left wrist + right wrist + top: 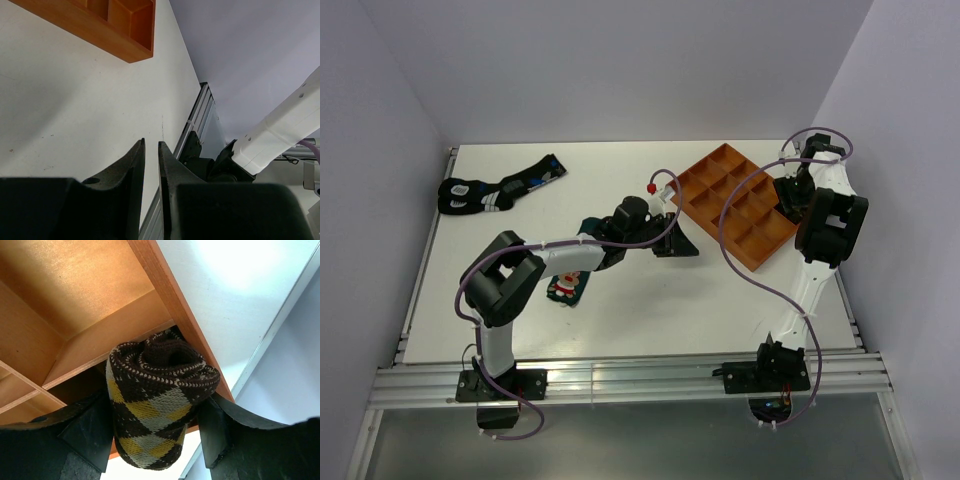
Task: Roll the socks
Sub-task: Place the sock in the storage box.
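A brown, yellow and grey checkered sock (pixel 150 370), rolled into a tight cylinder, stands end-on in a corner compartment of the orange tray (pixel 75 300). My right gripper (pixel 159 415) is open, its fingers wide on either side of the roll. From above, that gripper (pixel 788 195) hangs over the tray's right end (pixel 735 205) and hides the roll. The teal sock (pixel 567 287) with a red-and-white figure lies flat on the table, partly under my left forearm. My left gripper (pixel 678 242) (pixel 151 142) is raised beside the tray's near-left edge, nearly shut to a thin slit with nothing in it.
A dark pair of socks (pixel 495 190) with blue and white patches lies at the back left. A small red-and-white piece (pixel 653 186) of my left gripper shows by the tray's left corner. The tray's corner (pixel 115 30) and the table's rail (pixel 192 130) lie ahead of the left fingers.
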